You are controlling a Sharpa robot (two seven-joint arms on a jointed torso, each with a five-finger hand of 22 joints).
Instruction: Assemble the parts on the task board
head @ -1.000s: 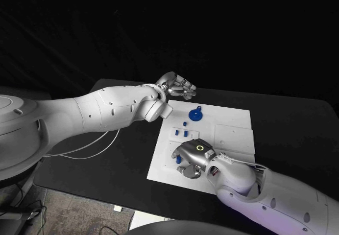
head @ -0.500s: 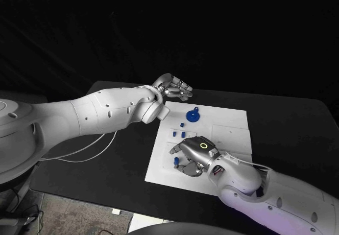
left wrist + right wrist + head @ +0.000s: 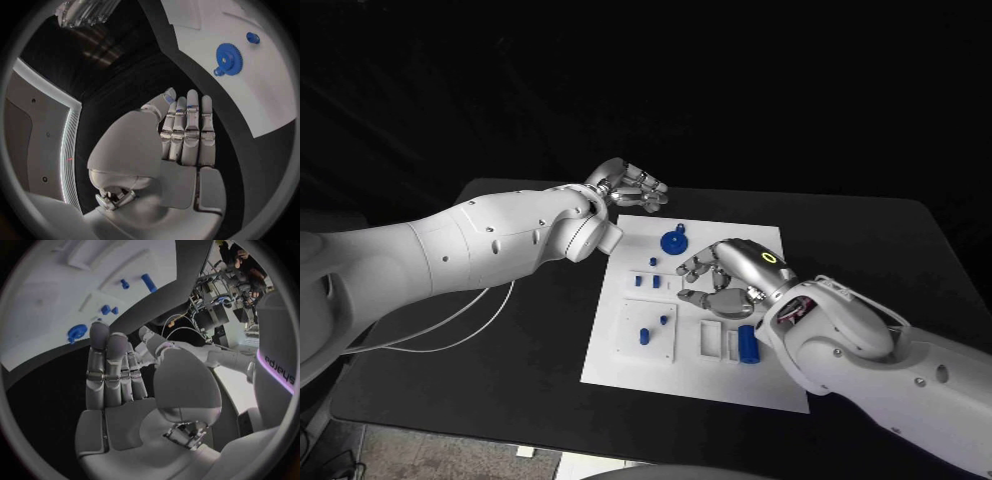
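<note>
White arms w/ silver hands, yellow ring-light.

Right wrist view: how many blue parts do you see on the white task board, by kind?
Blue toothed gear: 1
Long blue cylinder: 1
Small blue pegs: 3
Total: 5

The robot's silver many-fingered right hand (image 3: 721,280) is moving away from the near left part of the flat white task board (image 3: 625,370), pulling up toward its middle. It is now hanging just beside the round blue toothed gear (image 3: 674,241). In leaving, it is uncovering the small blue peg (image 3: 645,335) and the blue cylinder (image 3: 749,345) near the board's front edge. It is carrying nothing.
</note>
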